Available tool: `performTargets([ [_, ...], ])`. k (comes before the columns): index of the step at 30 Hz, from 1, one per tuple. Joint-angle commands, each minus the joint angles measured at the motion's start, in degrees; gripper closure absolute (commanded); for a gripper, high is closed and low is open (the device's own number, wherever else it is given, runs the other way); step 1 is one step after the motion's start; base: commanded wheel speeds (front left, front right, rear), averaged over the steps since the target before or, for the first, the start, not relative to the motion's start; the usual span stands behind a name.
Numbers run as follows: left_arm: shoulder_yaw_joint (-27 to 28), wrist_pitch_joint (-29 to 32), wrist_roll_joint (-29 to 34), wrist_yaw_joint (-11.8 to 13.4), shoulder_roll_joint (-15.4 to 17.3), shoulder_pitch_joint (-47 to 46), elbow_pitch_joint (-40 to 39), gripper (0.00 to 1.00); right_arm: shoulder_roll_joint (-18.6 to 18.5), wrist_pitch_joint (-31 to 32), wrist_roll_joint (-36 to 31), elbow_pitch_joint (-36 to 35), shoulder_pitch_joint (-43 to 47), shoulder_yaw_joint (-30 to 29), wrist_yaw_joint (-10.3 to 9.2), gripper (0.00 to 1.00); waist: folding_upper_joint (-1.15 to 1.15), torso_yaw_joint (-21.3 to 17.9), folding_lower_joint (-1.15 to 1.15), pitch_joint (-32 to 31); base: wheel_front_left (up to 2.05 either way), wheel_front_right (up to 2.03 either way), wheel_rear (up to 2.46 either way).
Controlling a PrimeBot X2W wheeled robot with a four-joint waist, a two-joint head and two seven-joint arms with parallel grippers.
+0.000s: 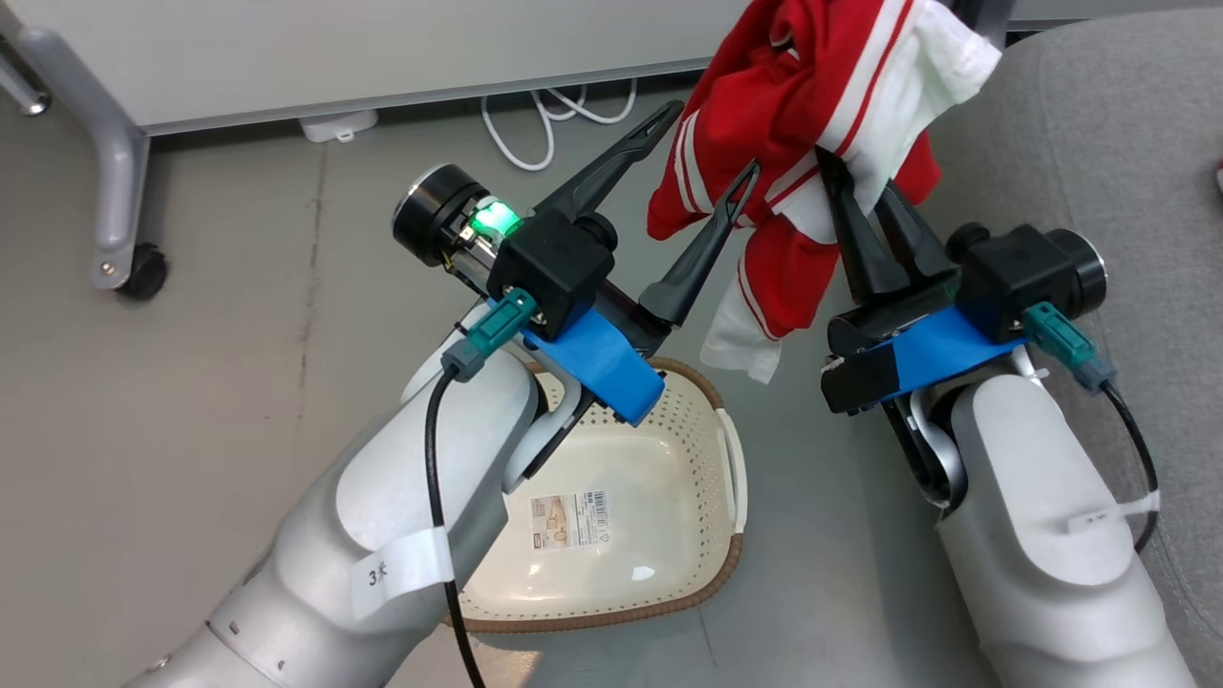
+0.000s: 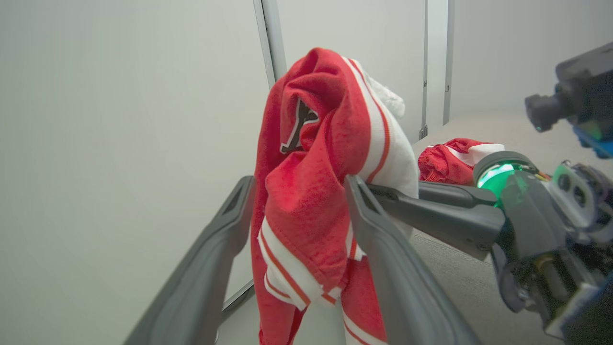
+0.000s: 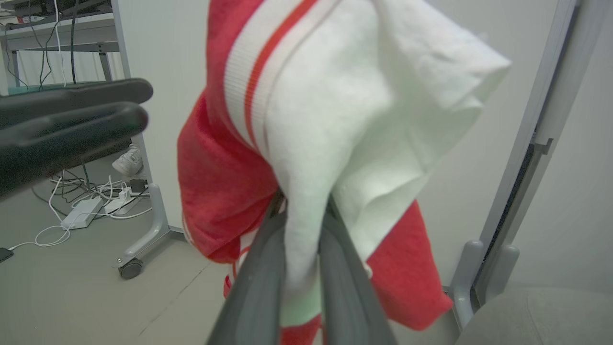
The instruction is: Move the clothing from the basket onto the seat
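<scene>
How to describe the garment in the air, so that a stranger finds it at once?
Start at the grey seat on the right; at its left edge the right end effector is shut on a red garment with white stripes. Unlike the other garment, which lies on the seat, it hangs in the air.

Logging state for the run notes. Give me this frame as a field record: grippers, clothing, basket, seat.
right gripper: shut on the held garment, raised
left gripper: open, fingers just short of the held garment, not clamped
held garment: red and white, bunched, hanging near the seat's edge
basket: on the floor, visible inside bare except a label
seat: grey, on the robot's right
second garment: red and white, lying on the seat
</scene>
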Motion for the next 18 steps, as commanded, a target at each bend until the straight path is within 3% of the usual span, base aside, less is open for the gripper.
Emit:
performTargets([
  [1, -0.1, -0.2, 0.2, -0.1, 0.2, 0.1, -0.4, 0.0, -0.1, 0.0, -0.6, -1.1, 1.2, -1.0, 0.01, 1.0, 0.0, -2.5, 0.0, 0.9, 0.0, 0.0, 0.0],
  [18, -7.9, -0.2, -0.7, 0.0, 1.9, 1.3, 0.7, 0.0, 0.0, 0.0, -1.1, -10.5, 11.5, -11.5, 0.01, 1.0, 0.0, -15.4, 0.0, 1.5, 0.0, 0.0, 0.0],
])
